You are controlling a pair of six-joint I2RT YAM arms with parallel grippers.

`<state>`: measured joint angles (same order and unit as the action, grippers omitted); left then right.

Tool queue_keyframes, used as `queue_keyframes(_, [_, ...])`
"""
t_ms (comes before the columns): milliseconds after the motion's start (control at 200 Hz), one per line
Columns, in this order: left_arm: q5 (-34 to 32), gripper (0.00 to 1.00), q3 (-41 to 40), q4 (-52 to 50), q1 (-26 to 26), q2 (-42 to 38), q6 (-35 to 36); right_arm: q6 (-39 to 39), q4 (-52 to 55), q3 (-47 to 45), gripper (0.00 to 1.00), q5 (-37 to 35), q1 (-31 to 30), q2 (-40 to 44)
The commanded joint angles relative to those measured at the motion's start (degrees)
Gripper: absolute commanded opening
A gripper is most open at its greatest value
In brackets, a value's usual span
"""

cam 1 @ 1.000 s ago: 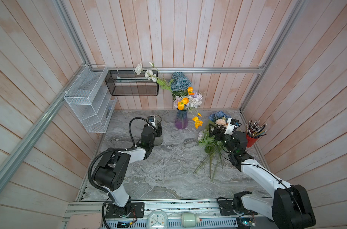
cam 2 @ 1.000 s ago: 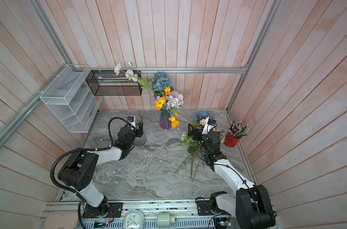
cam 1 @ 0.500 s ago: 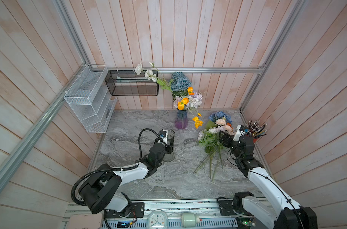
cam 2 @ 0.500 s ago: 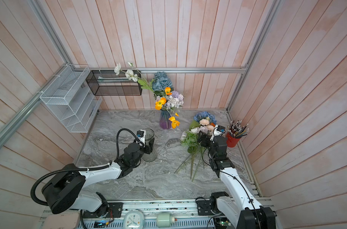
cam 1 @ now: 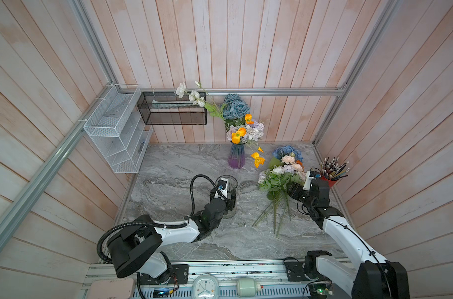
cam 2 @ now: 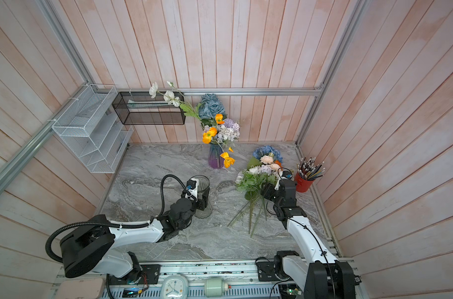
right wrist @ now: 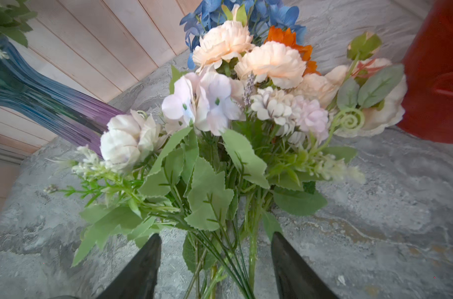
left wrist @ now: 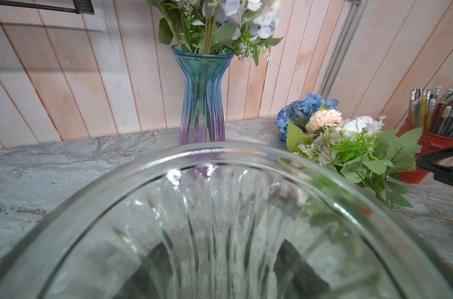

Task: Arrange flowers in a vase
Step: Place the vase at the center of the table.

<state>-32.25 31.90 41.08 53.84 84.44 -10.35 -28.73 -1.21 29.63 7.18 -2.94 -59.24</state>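
A bunch of flowers (cam 1: 279, 178) (cam 2: 256, 176) in white, lilac, peach and blue lies on the marble table, stems pointing to the front. My right gripper (cam 1: 294, 190) (right wrist: 216, 240) is open, its jaws standing either side of the green stems (right wrist: 251, 248) with gaps showing. A clear ribbed glass vase (cam 1: 226, 181) (cam 2: 200, 181) (left wrist: 220, 207) stands upright mid-table. My left gripper (cam 1: 229, 202) (left wrist: 225, 248) holds it, its fingers (left wrist: 158, 256) dark through the glass. At the back, a blue-purple vase (cam 1: 236, 159) (left wrist: 202, 103) holds more flowers (cam 1: 242, 129).
A red cup of pencils (cam 1: 330, 178) (right wrist: 440, 77) stands close behind my right wrist by the right wall. A white wire rack (cam 1: 116, 129) and a black mesh basket (cam 1: 173, 112) hang on the back-left walls. A clock (cam 1: 205, 283) lies on the front rail.
My left arm carried the clear vase from the back left toward the table's middle. My right gripper slid down the bunch from the blooms to the stems, and its jaws narrowed.
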Motion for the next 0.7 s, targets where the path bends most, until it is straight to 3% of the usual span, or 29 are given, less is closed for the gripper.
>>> queue_keyframes(0, [-1.6,0.48,-1.2,0.0,0.4,1.3,-2.7,-2.4,2.1,0.0,0.64,2.8,0.0,0.6])
queue_keyframes(105, [-1.9,0.68,-1.4,-0.5,0.4,1.2,-3.5,-3.7,1.0,-0.7,0.59,3.5,-0.7,-0.1])
queue_keyframes(270, [-2.2,0.82,-1.4,-2.5,0.4,0.2,-3.8,-0.3,1.4,1.0,0.56,-0.6,-1.8,-3.9])
queue_keyframes(290, [-2.1,0.96,-1.4,-2.7,0.4,0.0,-3.8,0.5,1.5,1.3,0.56,-1.2,-1.7,-4.5])
queue_keyframes(305, [-2.0,0.99,-1.4,-2.8,0.4,-0.2,-3.9,1.1,1.6,1.7,0.56,-1.6,-1.7,-5.0])
queue_keyframes(600, [-1.6,1.00,-1.7,-4.8,2.5,-1.5,-4.5,6.5,3.1,5.9,0.59,-0.5,-1.8,-13.8])
queue_keyframes(695, [-1.4,1.00,-2.0,-6.4,2.4,-2.3,-5.4,6.5,1.8,6.4,0.54,-1.1,-1.8,-15.4])
